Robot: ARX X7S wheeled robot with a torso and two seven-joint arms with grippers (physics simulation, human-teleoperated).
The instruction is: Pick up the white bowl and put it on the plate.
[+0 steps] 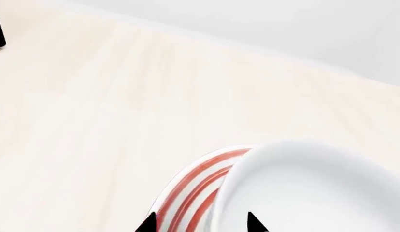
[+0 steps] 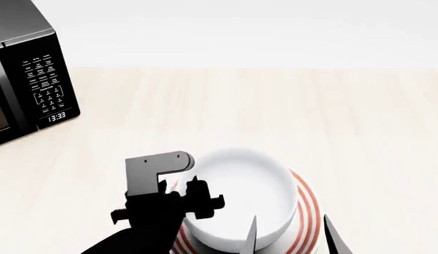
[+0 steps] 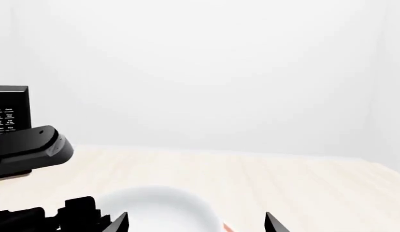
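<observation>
The pale wood worktop [image 2: 346, 116] runs back to a white wall, with lots of bare room on the right. A black microwave [image 2: 28, 74] stands at the far left. The white bowl [image 2: 244, 196] sits on the plate [image 2: 309, 211] at the near edge. The left end effector [image 1: 200, 224] is spread across the bowl's rim. The right end effector [image 2: 290, 238] is spread too, beside the bowl.

Bare table [image 2: 226, 116] beyond bowl; microwave [image 2: 28, 69] blocks far left.
</observation>
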